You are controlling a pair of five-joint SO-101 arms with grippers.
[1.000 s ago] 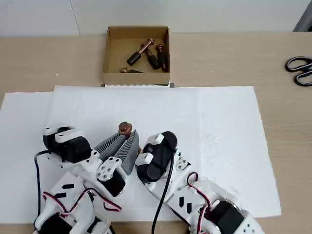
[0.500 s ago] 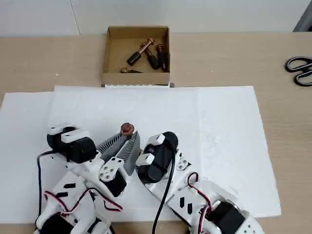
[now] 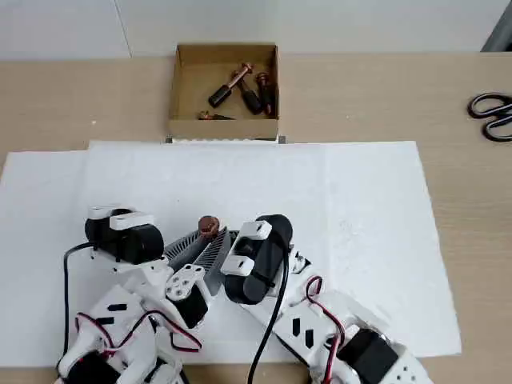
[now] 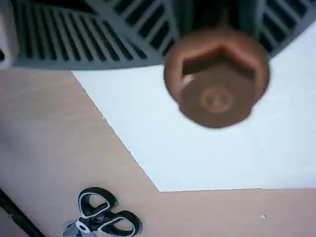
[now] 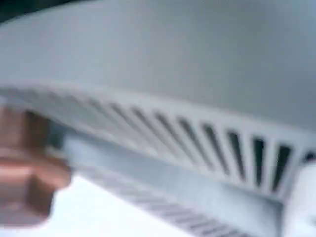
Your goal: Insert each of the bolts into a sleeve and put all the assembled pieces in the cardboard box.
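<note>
My left gripper [image 3: 207,237] is shut on a bolt [image 3: 208,226], whose copper hex head pokes out past the grey ribbed fingers [image 3: 192,244]. In the left wrist view the bolt's head [image 4: 216,79] hangs over the white paper, with ribbed fingers [image 4: 74,34] on both sides. The right arm's black wrist [image 3: 256,258] sits close beside the left gripper, covering its own gripper. In the right wrist view a grey ribbed surface [image 5: 197,143] runs across close up, beside the copper bolt head [image 5: 24,173]. The cardboard box [image 3: 182,88] at the back holds several assembled pieces [image 3: 244,88].
A large white paper sheet [image 3: 352,200] covers the table's middle. Black-handled scissors [image 3: 492,112] lie at the far right on the bare wood, and the scissors [image 4: 101,219] also appear in the left wrist view. Both arms crowd the front edge.
The left gripper has drawn back toward the front edge with the bolt in it, and its arm has shifted right. The right arm's wrist has edged slightly nearer.
</note>
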